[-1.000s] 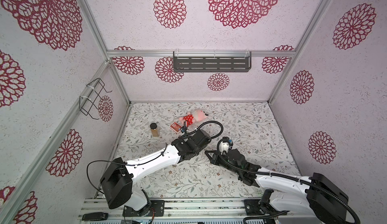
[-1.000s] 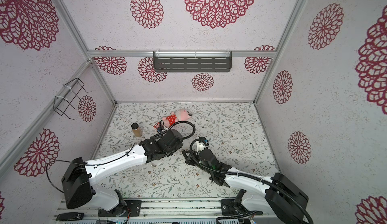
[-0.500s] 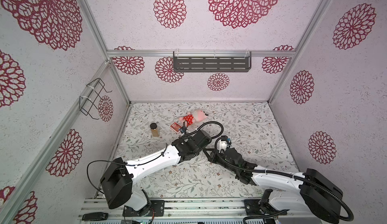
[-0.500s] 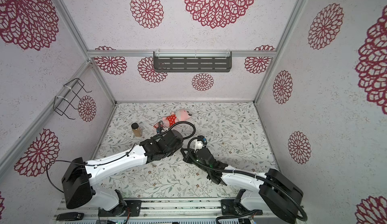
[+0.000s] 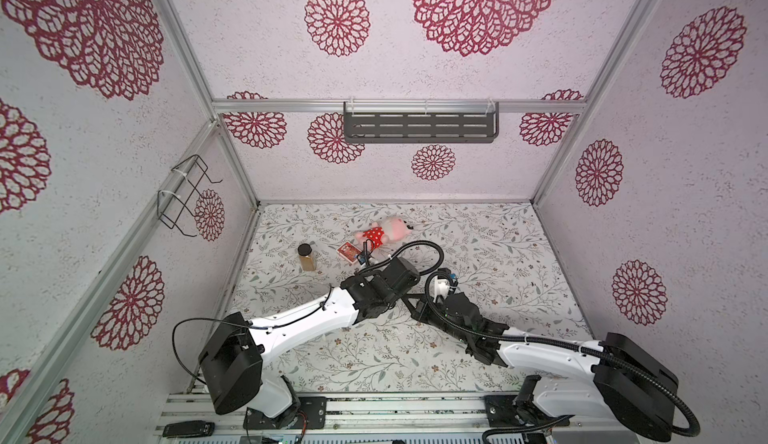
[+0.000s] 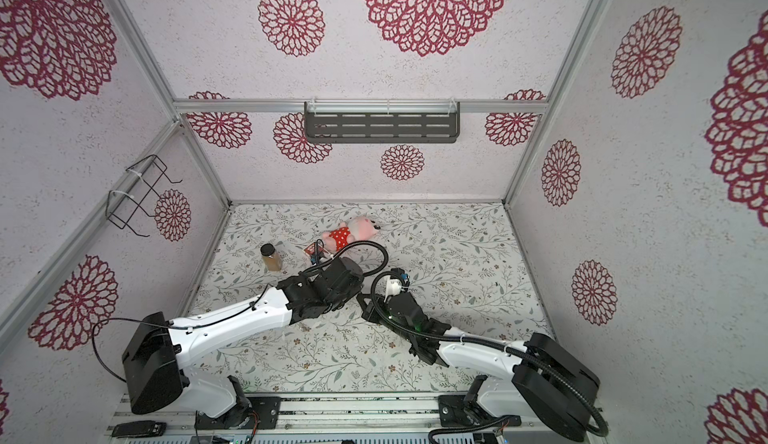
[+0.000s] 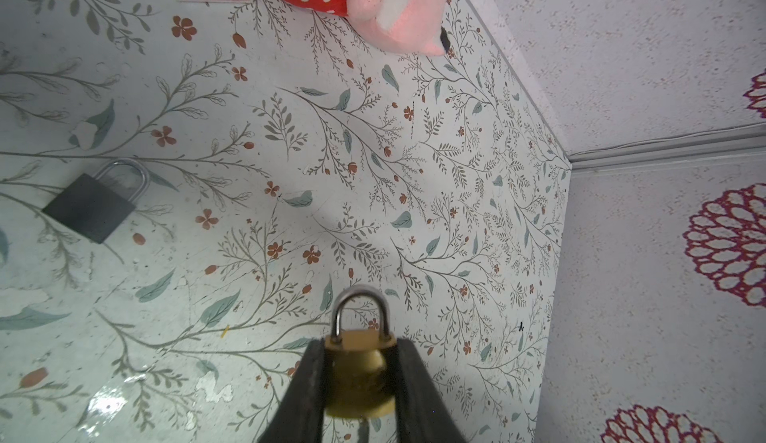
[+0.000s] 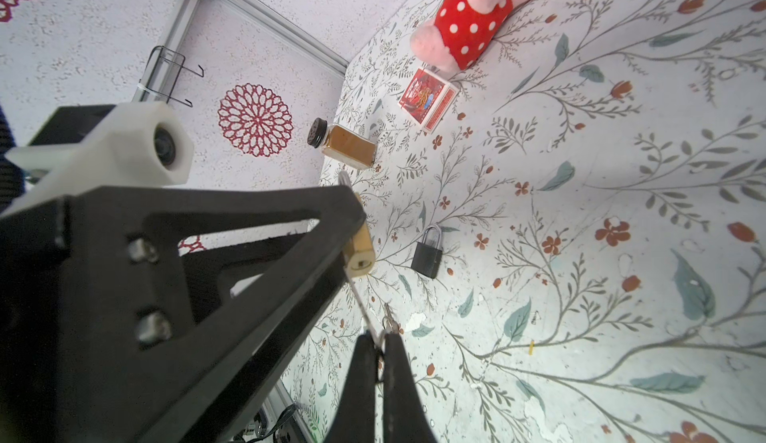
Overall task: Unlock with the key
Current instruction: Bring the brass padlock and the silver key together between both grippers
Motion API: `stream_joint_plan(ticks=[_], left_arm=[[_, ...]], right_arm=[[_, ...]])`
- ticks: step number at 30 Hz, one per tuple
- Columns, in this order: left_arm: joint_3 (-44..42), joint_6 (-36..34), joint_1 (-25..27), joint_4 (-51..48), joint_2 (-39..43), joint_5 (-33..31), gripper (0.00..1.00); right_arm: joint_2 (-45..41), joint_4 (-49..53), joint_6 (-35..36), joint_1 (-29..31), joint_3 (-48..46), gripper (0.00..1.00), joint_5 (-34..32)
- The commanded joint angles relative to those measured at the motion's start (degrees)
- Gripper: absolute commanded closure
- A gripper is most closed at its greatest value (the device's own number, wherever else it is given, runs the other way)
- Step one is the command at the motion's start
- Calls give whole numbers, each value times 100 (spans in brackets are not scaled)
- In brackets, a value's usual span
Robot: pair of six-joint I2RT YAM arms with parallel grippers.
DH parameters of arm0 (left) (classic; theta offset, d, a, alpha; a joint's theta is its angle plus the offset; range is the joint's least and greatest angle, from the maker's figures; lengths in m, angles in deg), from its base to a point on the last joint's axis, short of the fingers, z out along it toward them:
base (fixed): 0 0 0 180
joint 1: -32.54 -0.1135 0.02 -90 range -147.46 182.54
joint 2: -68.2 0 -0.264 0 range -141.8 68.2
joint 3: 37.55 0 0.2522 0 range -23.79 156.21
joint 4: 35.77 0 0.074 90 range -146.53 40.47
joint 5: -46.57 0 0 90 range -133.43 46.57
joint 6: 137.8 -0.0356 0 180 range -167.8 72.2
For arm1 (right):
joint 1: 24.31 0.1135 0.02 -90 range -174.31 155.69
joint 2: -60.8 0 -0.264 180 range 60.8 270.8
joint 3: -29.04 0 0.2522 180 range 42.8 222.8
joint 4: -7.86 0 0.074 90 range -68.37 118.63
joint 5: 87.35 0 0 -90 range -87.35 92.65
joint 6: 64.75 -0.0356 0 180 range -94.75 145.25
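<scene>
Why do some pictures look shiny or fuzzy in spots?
Left wrist view: glare on the table, and the brass padlock in the left tool looks slightly soft. Right wrist view: that tool looms close and blurred; the black padlock is sharp. Both top views: even light.

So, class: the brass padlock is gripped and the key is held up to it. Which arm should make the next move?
Right. The right fingers pinch the key, whose blade points at the keyhole of the brass padlock; the left fingers merely clamp the lock body.
</scene>
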Motion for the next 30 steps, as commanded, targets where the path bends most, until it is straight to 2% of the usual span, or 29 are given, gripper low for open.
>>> stream_joint_plan(ticks=[1, 30], left_arm=[[-59, 72, 58, 95, 210, -148, 96], [86, -50, 145, 63, 98, -138, 100]], right_arm=[[-55, 55, 26, 37, 139, 100, -128], [-162, 187, 153, -80, 365, 100, -100]])
